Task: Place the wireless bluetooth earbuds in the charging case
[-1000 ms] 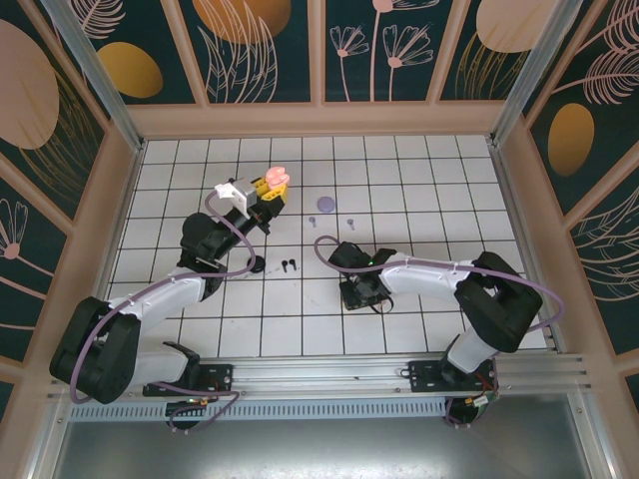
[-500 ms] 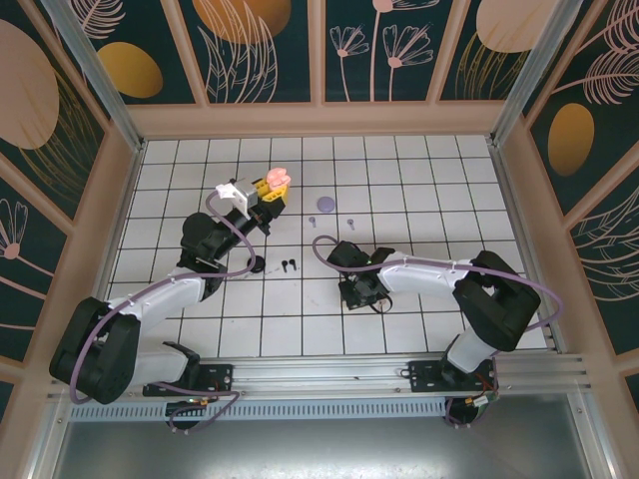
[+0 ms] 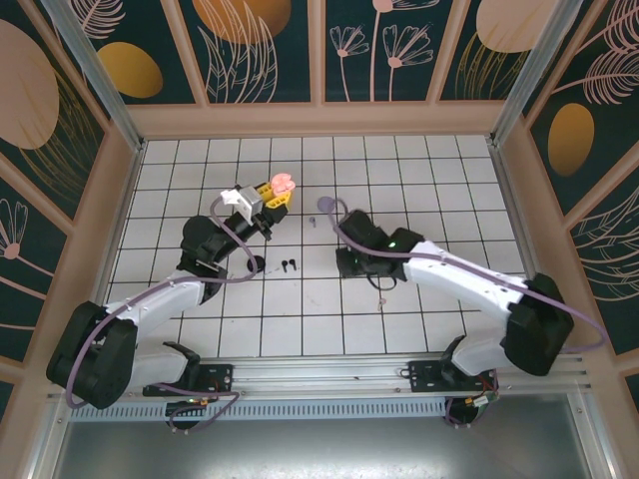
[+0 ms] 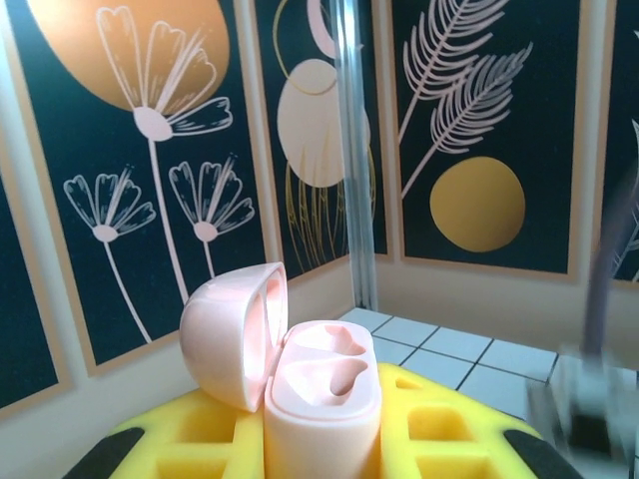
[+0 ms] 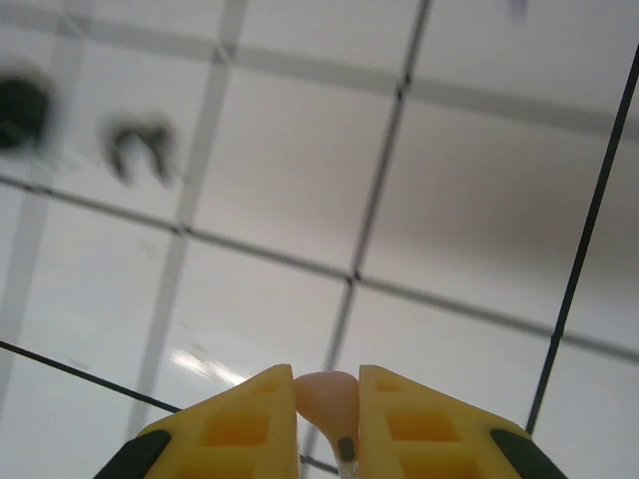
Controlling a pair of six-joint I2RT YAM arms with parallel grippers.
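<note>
Right hand [image 5: 327,373] has moved farther out, seemingly gripping a pink earbud [image 5: 322,392].

Bright, even light; the right wrist view is motion-blurred, with glare on the tiles [image 5: 200,364].

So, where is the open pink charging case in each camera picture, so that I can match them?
Top external: the pink charging case sits above centre-left, in the left gripper.
Left wrist: the case is low in the centre, lid open leftward, between yellow fingers.
Right wrist: this camera looks down at tiles, the right gripper pinching a pale pink earbud.
Shared landmark: the white tiled table.
</note>
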